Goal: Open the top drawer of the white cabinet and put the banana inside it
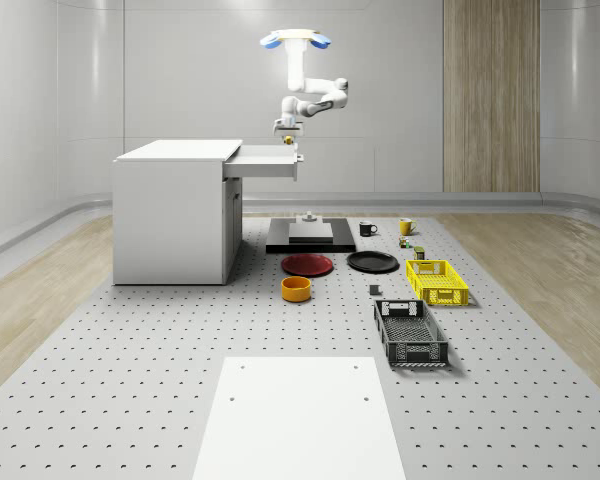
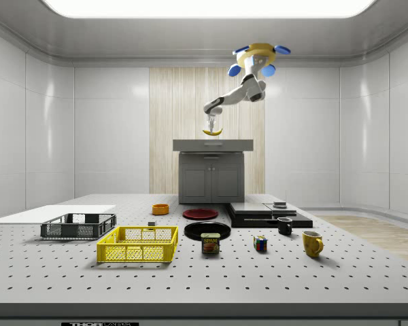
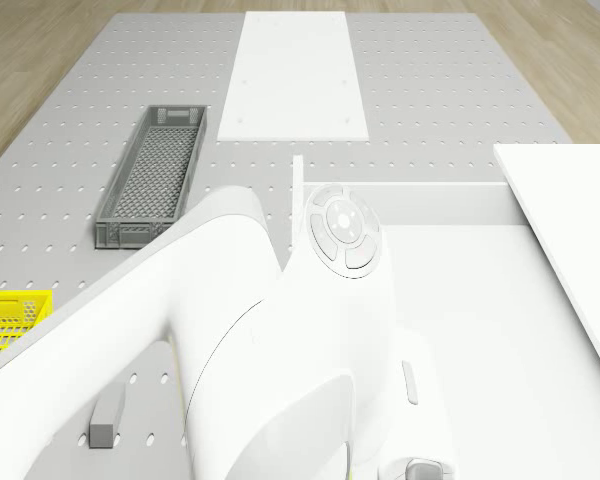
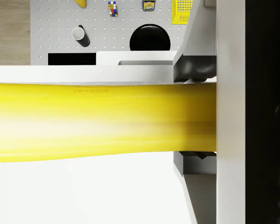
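Nearest you in the whole-scene view lies a white panel (image 1: 298,415); behind it, your drone (image 1: 295,40) hovers above the white cabinet's (image 1: 175,210) open top drawer (image 1: 267,163). Side view: fingers (image 2: 211,125) clamp the banana (image 2: 212,132) over that drawer. Wrist view: the banana crosses just above the drawer.

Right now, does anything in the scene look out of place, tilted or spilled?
Nothing stands out. The top drawer of the white cabinet is pulled open, the drone hovers beyond it, and the gripper holds the banana above the drawer. The floor items sit upright, nothing spilled.

No legible text, labels or numbers on any object
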### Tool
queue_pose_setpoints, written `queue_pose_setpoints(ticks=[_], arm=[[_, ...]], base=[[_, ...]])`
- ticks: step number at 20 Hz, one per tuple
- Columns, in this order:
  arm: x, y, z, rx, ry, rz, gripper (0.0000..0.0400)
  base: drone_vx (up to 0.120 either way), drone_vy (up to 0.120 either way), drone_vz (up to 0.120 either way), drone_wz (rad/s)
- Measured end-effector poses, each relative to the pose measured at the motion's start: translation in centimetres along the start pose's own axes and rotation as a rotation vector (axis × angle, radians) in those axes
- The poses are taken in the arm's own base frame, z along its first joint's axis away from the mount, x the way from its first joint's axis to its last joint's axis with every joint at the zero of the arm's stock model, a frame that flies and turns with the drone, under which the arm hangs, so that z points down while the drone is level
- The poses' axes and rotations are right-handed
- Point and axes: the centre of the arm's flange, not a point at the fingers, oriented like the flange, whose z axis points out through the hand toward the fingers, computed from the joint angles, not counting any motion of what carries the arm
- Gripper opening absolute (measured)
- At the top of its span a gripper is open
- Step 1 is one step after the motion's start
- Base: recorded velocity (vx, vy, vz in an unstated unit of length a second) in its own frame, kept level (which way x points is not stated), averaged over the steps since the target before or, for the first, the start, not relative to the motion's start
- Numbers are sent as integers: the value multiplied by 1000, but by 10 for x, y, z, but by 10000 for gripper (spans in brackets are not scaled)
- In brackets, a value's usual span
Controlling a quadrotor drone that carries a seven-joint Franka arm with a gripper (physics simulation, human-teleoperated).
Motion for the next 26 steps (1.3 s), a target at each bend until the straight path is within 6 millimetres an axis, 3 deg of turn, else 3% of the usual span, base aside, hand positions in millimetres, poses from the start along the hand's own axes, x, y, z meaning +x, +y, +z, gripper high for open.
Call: queue_pose_setpoints(ticks=[10,13,26], arm=[[0,0,0,0,0,0,190],[0,0,3,0,0,0,190],[0,0,58,0,0,0,190]], base=[[0,-120,0,0],[0,-27,0,0],[0,0,0,0]])
